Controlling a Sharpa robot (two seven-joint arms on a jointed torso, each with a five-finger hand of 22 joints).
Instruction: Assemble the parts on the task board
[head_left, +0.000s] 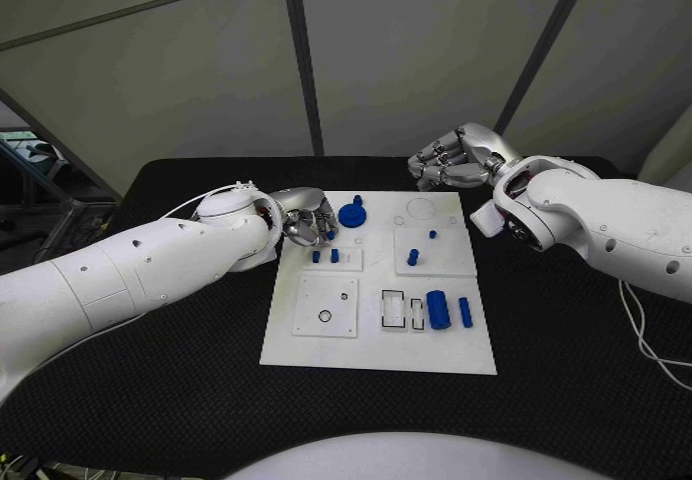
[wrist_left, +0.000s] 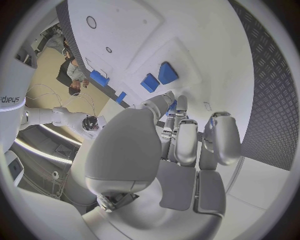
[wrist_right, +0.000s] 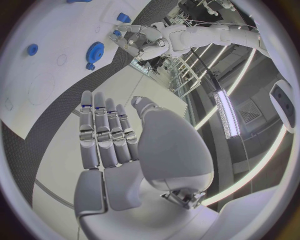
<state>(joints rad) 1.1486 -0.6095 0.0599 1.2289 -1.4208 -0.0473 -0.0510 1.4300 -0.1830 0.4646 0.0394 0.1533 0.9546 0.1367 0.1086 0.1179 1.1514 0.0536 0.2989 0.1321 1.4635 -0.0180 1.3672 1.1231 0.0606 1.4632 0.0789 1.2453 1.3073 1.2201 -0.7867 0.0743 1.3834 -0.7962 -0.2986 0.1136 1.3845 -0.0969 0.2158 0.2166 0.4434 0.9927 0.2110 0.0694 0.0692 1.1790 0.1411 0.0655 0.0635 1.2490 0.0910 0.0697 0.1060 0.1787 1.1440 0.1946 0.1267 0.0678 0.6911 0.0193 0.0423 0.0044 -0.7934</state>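
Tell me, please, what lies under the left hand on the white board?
Below the left hand, two small blue pegs stand on the task board, and a blue gear sits beside it. Whatever lies directly beneath the fingers is covered.

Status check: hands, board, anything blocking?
Left hand over the task board, fingers by the blue gear; grip unclear. Right hand open, off the board's far edge. Blue cylinder lying loose. Nothing blocking.

White task board (head_left: 378, 350) flat mid-table. Blue gear (head_left: 353, 215) near far edge, 2 short pegs (head_left: 325, 256) upright left of centre, cylinder (head_left: 437, 309) lying near right edge.
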